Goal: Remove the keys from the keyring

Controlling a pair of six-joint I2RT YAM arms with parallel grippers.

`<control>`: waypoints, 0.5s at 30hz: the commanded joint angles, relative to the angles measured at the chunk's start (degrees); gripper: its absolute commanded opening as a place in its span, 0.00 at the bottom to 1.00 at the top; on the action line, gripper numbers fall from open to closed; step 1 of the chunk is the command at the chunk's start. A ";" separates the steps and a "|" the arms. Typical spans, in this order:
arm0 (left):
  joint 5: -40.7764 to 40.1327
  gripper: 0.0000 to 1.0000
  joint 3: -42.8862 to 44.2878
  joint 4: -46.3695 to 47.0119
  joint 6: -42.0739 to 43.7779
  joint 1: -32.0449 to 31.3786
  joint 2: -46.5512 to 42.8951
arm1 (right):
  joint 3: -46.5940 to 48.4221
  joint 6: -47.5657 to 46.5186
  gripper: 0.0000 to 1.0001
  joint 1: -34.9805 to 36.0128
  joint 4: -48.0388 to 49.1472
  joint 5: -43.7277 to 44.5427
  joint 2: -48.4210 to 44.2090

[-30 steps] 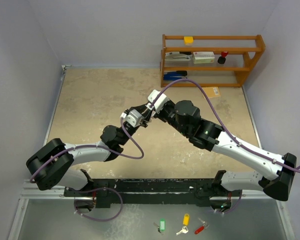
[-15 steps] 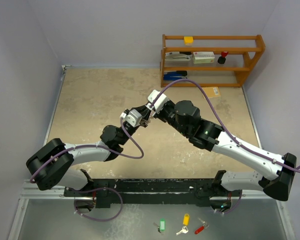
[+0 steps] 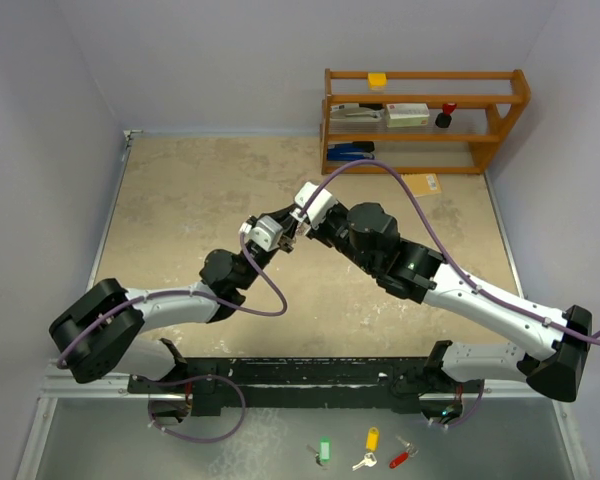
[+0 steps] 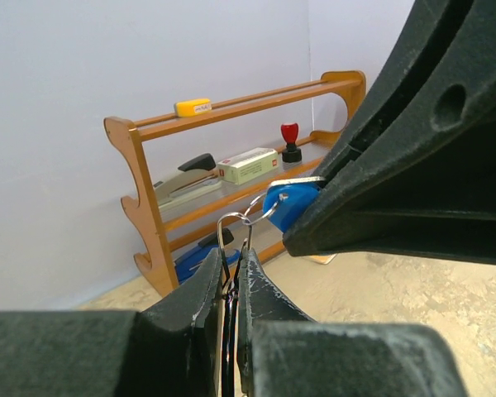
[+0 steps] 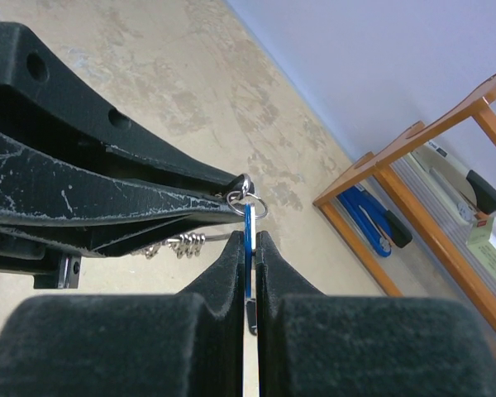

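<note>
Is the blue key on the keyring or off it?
On: the keyring loops through the head of the blue key, pinched by the right gripper.

Wooden rack [image 3: 430, 75] at far right corner of bench. Yellow block [image 3: 378, 79] on top rail. Middle shelf: stapler [image 3: 355, 112], box [image 3: 408, 114], red-topped stamp [image 3: 447, 113]. Blue item [image 3: 350, 151] on bottom shelf. Tan card [image 3: 425, 183] flat on bench just before rack. Near edge, right of middle: green tagged key [image 3: 325, 451], yellow tagged key [image 3: 372, 439], red tagged key [image 3: 401, 458], side by side.
</note>
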 commanded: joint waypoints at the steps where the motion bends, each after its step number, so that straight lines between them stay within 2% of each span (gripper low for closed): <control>1: -2.49 0.00 3.05 -0.14 1.90 0.36 -2.68 | 0.11 1.37 0.00 0.37 0.97 -0.26 -2.03; 15: -3.47 0.00 3.41 -0.76 2.81 0.35 -4.71 | -0.44 2.40 0.00 0.38 -0.22 -2.01 0.10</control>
